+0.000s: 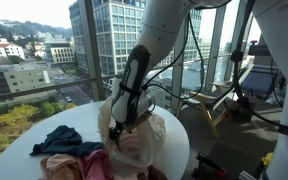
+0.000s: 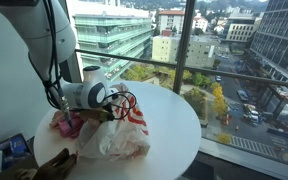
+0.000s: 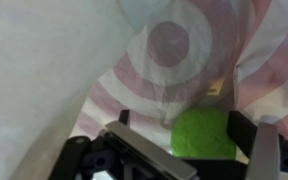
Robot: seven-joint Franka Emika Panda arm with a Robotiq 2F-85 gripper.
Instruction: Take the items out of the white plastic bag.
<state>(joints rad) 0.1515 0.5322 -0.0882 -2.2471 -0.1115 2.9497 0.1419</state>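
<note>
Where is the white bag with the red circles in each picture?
Exterior view: the bag sits low in the middle, on the round table.
Exterior view: the bag lies low, left of the middle, on the table.
Wrist view: the bag fills nearly the whole picture.
Shared landmark: the gripper reaches into the bag in all three.
</note>
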